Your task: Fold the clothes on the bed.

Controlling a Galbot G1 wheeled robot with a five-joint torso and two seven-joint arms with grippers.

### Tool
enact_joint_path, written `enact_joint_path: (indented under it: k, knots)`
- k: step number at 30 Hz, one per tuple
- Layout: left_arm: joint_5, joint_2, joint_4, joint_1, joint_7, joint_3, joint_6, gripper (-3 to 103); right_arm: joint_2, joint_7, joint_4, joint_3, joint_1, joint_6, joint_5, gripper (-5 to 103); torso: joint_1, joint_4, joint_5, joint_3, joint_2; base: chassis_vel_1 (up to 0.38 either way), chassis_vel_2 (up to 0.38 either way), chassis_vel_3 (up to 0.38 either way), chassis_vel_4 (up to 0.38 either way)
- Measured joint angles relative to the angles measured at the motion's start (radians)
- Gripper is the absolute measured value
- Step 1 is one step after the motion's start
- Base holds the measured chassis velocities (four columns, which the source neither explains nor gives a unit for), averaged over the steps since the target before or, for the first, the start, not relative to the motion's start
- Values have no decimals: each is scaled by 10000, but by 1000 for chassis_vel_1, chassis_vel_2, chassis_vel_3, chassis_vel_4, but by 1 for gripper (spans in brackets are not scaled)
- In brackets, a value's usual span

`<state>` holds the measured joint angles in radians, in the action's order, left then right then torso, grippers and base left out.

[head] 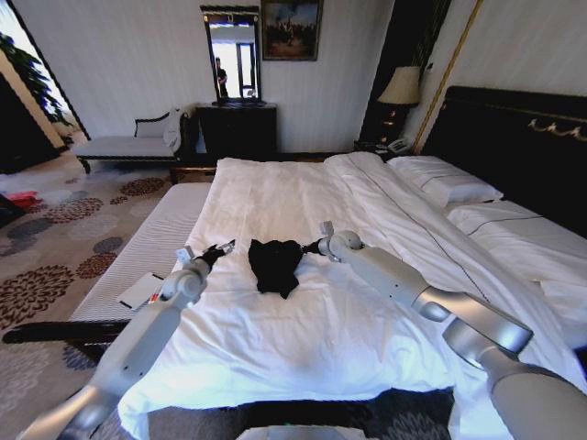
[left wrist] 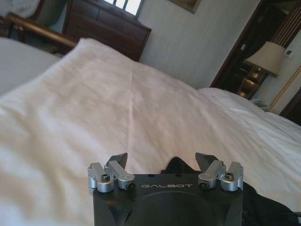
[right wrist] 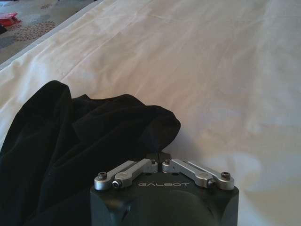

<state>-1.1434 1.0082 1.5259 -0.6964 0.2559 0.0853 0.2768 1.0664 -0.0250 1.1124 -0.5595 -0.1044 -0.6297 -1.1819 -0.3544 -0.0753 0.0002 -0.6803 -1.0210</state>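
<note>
The clothes [head: 275, 264] are a small black bundle, bunched up near the middle of the white bed [head: 303, 192]. My left gripper [head: 223, 247] hovers at the bundle's left upper corner and stands open. In the left wrist view, my left gripper [left wrist: 163, 159] has a fold of the clothes [left wrist: 263, 205] just beyond its spread fingertips. My right gripper [head: 310, 247] is at the bundle's right upper corner. In the right wrist view, my right gripper [right wrist: 159, 157] is shut, its tips pinched together at the edge of the clothes [right wrist: 94, 136].
Pillows [head: 449, 183] and a dark headboard [head: 514, 128] are on the right. A pale striped bench [head: 147, 247] with a notebook [head: 142, 289] runs along the bed's left side. A dark dresser [head: 237, 128] and a lamp [head: 401, 87] stand at the far wall.
</note>
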Motion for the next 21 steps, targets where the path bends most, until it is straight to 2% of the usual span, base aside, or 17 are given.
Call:
enact_joint_path:
  k: [9, 21]
  knots:
    - [-594, 686, -1172, 1036, 240, -566, 252, 81, -18, 9, -9, -4, -48, 0, 45, 0, 0, -4, 1, 0, 0, 0, 0, 0, 0]
    - [-463, 1171, -2435, 1648, 43, -965, 270, 74, 28, 14, -40, -18, -55, 10, 76, 0, 0, -1, -1, -1, 0, 0, 0, 0, 0]
